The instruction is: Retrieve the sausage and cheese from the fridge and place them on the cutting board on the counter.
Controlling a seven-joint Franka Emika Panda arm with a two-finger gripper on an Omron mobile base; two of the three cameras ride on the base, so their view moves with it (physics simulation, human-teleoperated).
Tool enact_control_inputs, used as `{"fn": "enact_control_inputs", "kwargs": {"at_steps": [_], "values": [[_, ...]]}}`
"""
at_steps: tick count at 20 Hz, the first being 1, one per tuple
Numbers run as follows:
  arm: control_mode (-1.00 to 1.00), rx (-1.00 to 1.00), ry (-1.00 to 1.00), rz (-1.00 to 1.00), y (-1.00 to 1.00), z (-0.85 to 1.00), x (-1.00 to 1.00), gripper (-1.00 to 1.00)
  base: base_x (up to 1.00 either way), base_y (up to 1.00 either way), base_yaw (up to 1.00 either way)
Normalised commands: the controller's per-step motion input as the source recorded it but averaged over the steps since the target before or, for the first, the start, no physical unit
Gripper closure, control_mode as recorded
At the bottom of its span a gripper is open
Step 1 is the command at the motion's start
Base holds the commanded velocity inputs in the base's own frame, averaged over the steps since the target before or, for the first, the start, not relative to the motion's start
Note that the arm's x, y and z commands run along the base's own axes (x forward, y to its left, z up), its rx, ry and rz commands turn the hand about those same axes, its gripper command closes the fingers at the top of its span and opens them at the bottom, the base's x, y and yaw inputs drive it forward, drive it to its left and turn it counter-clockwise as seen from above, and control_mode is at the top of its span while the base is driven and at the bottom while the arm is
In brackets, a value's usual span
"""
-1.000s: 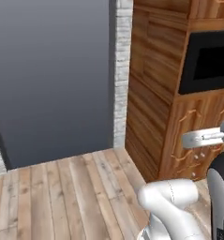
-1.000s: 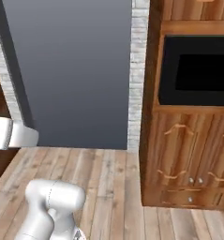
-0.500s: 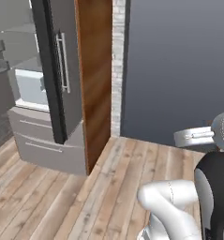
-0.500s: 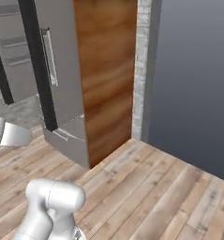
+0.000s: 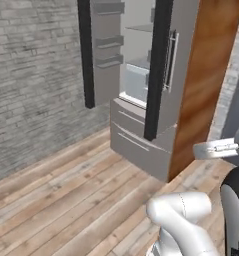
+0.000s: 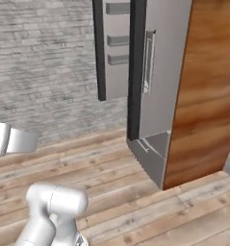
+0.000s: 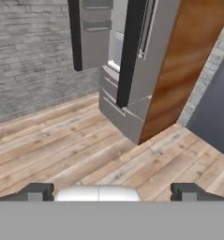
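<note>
Now that the base has swung round from the wooden cabinets, the fridge stands ahead, doors apparently ajar; sausage and cheese presumably inside, too blurred to confirm. The pincer gapes, empty.

floor: light wooden planks, running up to the brick wall
fridge: stands directly on the floor, grey, lower drawers just above the planks
fridge doors: both swung open, clear glass shelves showing inside
wood panel: stands on the floor, touching the fridge's right side
</note>
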Motion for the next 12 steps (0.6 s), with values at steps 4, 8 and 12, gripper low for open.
{"fn": "enact_control_inputs", "kwargs": {"at_steps": [4, 8, 12], "values": [[1.00, 0.00, 0.00, 0.00, 0.00, 0.00, 0.00, -1.00, 1.00, 0.02, 0.21], [1.00, 0.00, 0.00, 0.00, 0.00, 0.00, 0.00, -1.00, 0.81, 0.46, 0.16], [1.00, 0.00, 0.00, 0.00, 0.00, 0.00, 0.00, -1.00, 0.39, 0.52, 0.02]]}}
